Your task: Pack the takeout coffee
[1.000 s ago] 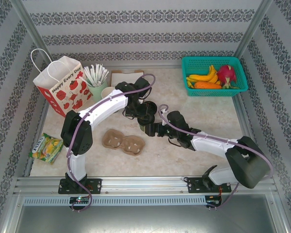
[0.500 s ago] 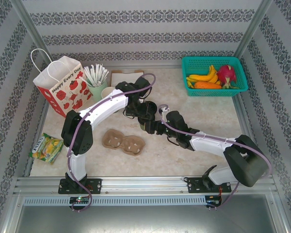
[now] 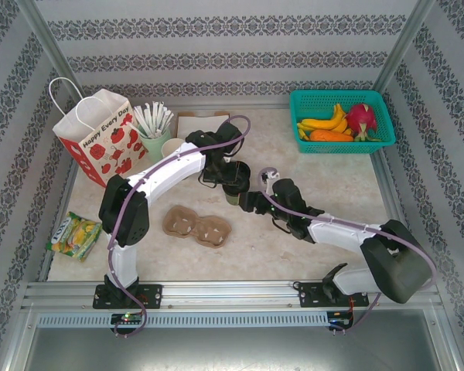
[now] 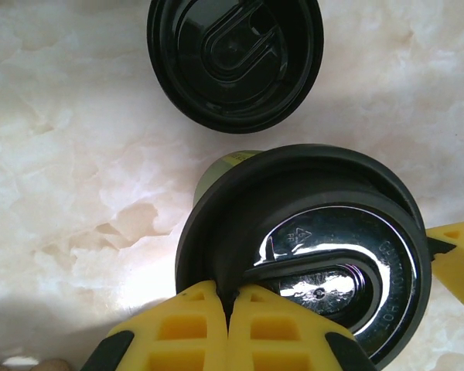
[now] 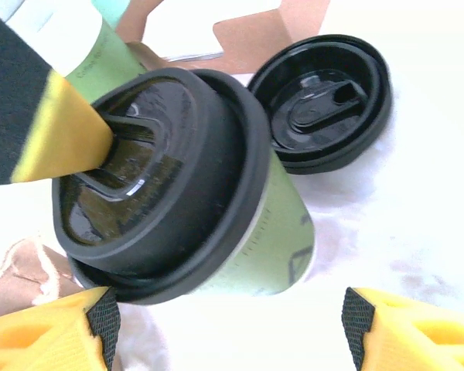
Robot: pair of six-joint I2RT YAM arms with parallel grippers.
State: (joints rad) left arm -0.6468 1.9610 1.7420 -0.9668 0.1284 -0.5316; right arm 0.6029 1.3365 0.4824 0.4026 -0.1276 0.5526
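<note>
Lid goes on: we see the takeout coffee (image 5: 274, 232) standing on the table just past the right end of the pulp cup carrier (image 3: 197, 225), with its black lid (image 5: 158, 174) on top. Our left gripper (image 4: 228, 300) is above it with fingers pressed together and the tip bearing on the lid's top. We cannot tell whether a lip of plastic is nipped between them. Our right gripper (image 5: 228, 313) has its fingers spread just short of the cup, and neither pad visibly touches the paper. A loose black lid (image 4: 236, 58) lies just beside the cup, on the side away from the carrier.

We judge the step in hand to be seating the lid and taking hold of the cup. To do it well, we should:
- close the right fingers squarely on the green wall, below the lid's rim;
- squeeze lightly, since paper will likely buckle and pop the lid;
- keep the left tip pressing until that hold is firm;
- keep the cup upright on its way to the carrier.
</note>
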